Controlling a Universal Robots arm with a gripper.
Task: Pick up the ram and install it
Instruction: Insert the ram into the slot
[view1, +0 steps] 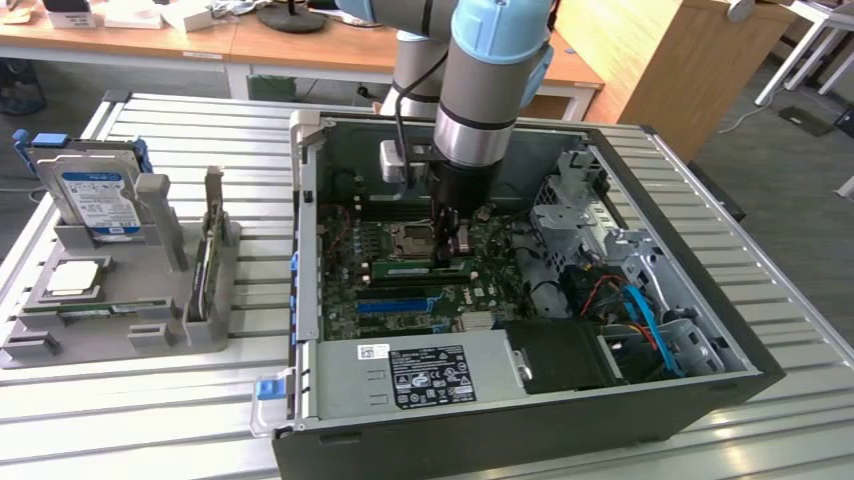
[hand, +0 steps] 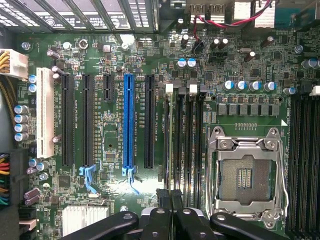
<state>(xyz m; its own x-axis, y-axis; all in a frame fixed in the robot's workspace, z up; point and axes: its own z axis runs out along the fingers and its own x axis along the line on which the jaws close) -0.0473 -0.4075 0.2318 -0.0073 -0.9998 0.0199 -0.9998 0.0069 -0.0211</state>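
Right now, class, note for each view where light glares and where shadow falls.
Exterior view: light glares off the slatted metal table at the exterior view's right, while the computer case interior lies in shade. Wrist view: a bright reflection washes the motherboard beside the blue slot; the hand looks dark.

The computer case is dark, matt painted sheet metal, and its power supply is bare grey metal with a black printed sticker. The table is pale ribbed metal with a soft sheen. At centre left, the holder is matt grey plastic. The desk at upper left is smooth wood. The motherboard is glossy green lacquer, the processor socket is bright polished metal, and the ram is duller green board.
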